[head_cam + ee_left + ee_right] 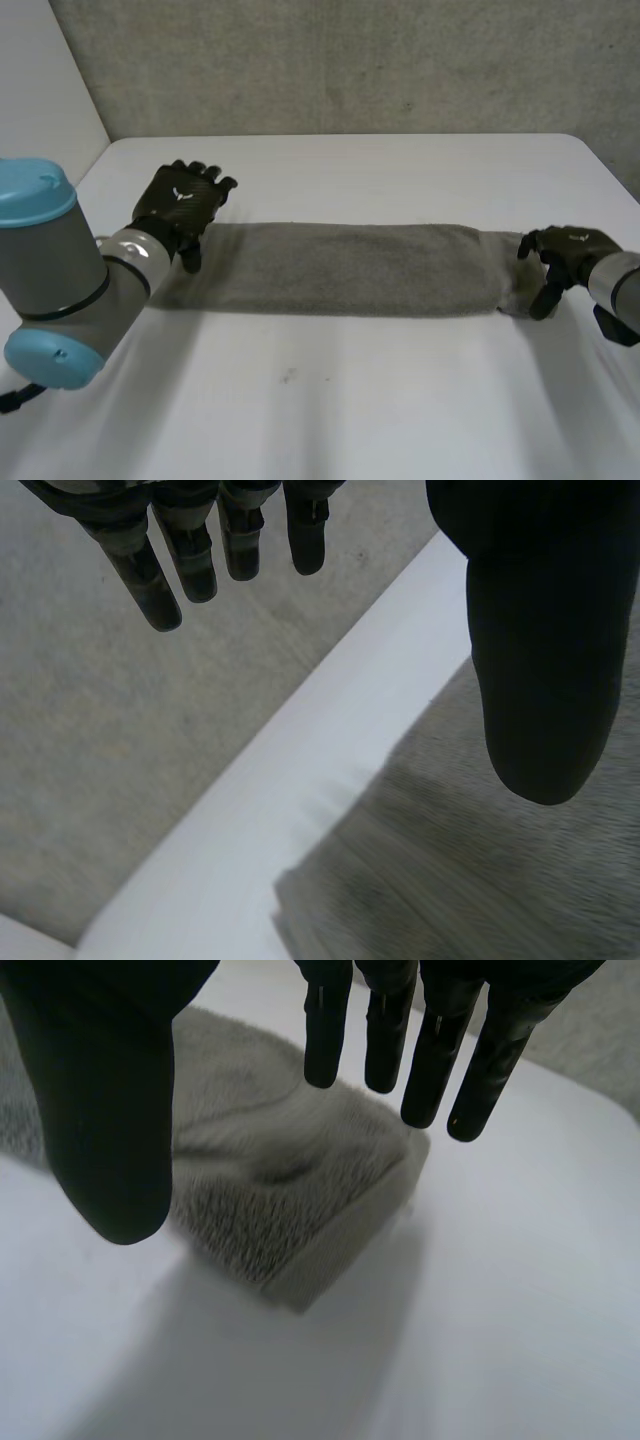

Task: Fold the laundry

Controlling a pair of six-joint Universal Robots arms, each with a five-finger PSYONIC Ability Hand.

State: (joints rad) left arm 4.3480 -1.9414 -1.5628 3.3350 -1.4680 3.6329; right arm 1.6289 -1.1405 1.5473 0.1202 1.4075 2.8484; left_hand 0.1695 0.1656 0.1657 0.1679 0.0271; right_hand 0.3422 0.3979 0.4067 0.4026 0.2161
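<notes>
Grey towel point(340, 268) folded into a long, narrow strip, laid flat across the middle of the white table point(400, 400), running left to right. Surface smooth along the length, slightly rumpled at the right end; layered fold edge seen at that end in the right wrist view. Left hand point(180, 205) positioned at the towel's left end, toward the far edge, on the grey arm with the light-blue cap point(60, 290) at the near left. In the left wrist view, fingers point(190, 550) straight and side by side, thumb set well apart from them: hand wide, holding nothing. Towel's left end point(480, 880) under the thumb, a strip of bare table beyond it, the fingertips against the grey past the table's edge. Contact between thumb and cloth: cannot tell. Right hand point(565, 255) positioned at the towel's right end. In the right wrist view, fingers point(430, 1070) straight and slightly spread, thumb far from them: hand wide, nothing gripped. Towel's right end point(290, 1200) below the palm, between thumb and fingers, its corner near the fingertips. Contact with the cloth: cannot tell. Grey wall point(350, 60) behind the table's far edge.
</notes>
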